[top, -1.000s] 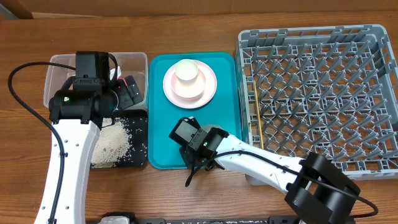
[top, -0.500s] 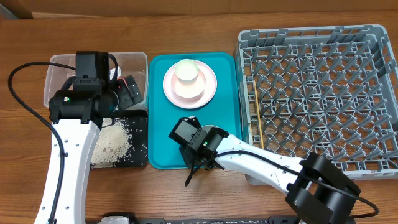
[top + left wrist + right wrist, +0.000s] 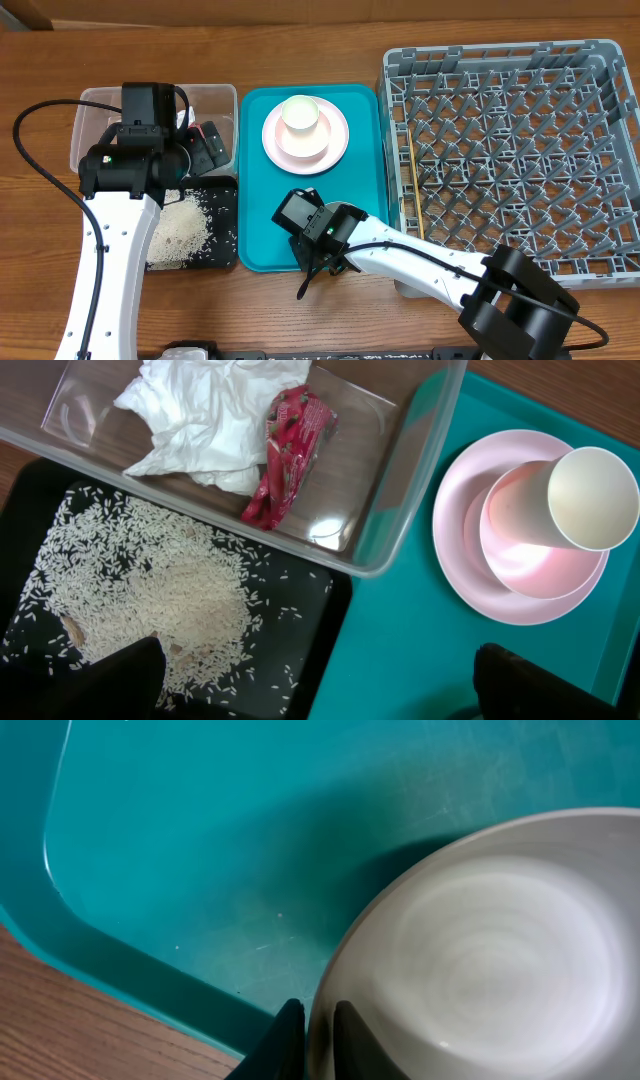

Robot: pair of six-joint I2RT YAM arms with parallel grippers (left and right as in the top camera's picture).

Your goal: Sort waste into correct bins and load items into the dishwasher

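My right gripper (image 3: 318, 1042) is shut on the rim of the white bowl (image 3: 500, 950), low over the near corner of the teal serving tray (image 3: 250, 840). In the overhead view the gripper (image 3: 318, 252) covers the bowl. My left gripper (image 3: 320, 690) is open and empty, hovering over the bins (image 3: 205, 148). The clear tub (image 3: 400, 490) holds the crumpled napkin (image 3: 215, 410) and the red wrapper (image 3: 290, 455). Rice (image 3: 150, 590) lies in the black tray (image 3: 225, 215). The white cup (image 3: 300, 112) stands on the pink plate (image 3: 330, 150). A chopstick (image 3: 411, 185) lies in the grey dish rack (image 3: 510, 150).
The teal tray (image 3: 310, 190) lies between the bins on the left and the rack on the right. Bare wooden table (image 3: 250, 310) runs along the front edge. A black cable (image 3: 30, 150) loops at the far left.
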